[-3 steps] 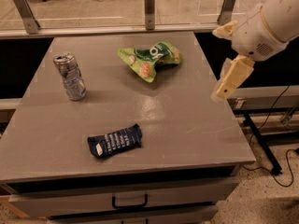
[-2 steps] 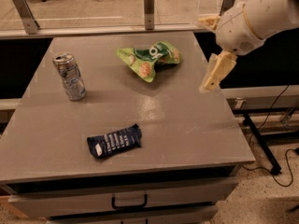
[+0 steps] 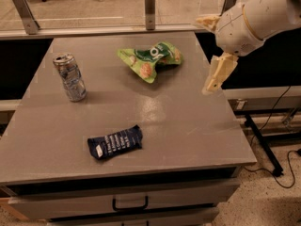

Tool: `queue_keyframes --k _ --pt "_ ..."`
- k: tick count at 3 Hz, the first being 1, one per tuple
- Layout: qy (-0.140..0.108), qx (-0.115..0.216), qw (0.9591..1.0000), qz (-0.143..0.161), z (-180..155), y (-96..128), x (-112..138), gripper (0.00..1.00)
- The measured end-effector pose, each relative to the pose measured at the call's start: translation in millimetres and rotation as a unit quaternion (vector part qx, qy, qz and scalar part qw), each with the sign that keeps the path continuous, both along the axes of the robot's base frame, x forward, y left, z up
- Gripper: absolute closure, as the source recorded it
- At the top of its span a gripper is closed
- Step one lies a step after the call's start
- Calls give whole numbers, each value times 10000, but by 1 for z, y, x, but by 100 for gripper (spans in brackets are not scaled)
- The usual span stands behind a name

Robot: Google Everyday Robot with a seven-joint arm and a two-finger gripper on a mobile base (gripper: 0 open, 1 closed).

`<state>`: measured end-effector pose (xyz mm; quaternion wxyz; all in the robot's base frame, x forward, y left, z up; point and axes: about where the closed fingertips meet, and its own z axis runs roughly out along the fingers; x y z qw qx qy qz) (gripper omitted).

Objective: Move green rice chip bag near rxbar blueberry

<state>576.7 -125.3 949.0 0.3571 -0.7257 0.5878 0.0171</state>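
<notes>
The green rice chip bag [image 3: 151, 60] lies crumpled on the far middle of the grey table [image 3: 188, 121]. The rxbar blueberry [image 3: 115, 142], a dark navy wrapper with white text, lies flat near the front left-centre. My gripper [image 3: 212, 50] hangs over the table's right edge, to the right of the bag and apart from it. It is open and empty, with one cream finger [image 3: 219, 73] pointing down-left and the other [image 3: 207, 20] higher up. The white arm [image 3: 263, 13] reaches in from the upper right.
A silver drink can [image 3: 69, 77] stands upright at the left of the table. A drawer handle [image 3: 130, 204] is below the front edge. A glass rail with metal posts [image 3: 149, 3] runs behind the table. Cables lie on the floor at the right [image 3: 282, 168].
The gripper moved left from beyond the table's right edge to over that edge, nearer the bag. The bag, bar and can have not moved.
</notes>
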Motion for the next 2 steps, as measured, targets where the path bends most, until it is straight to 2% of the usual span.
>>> queue_keyframes --k 1,2 --pt "-297 -171 9991 236 2 22 27 0" --pt "-500 -310 9954 751 -4 61 67 0"
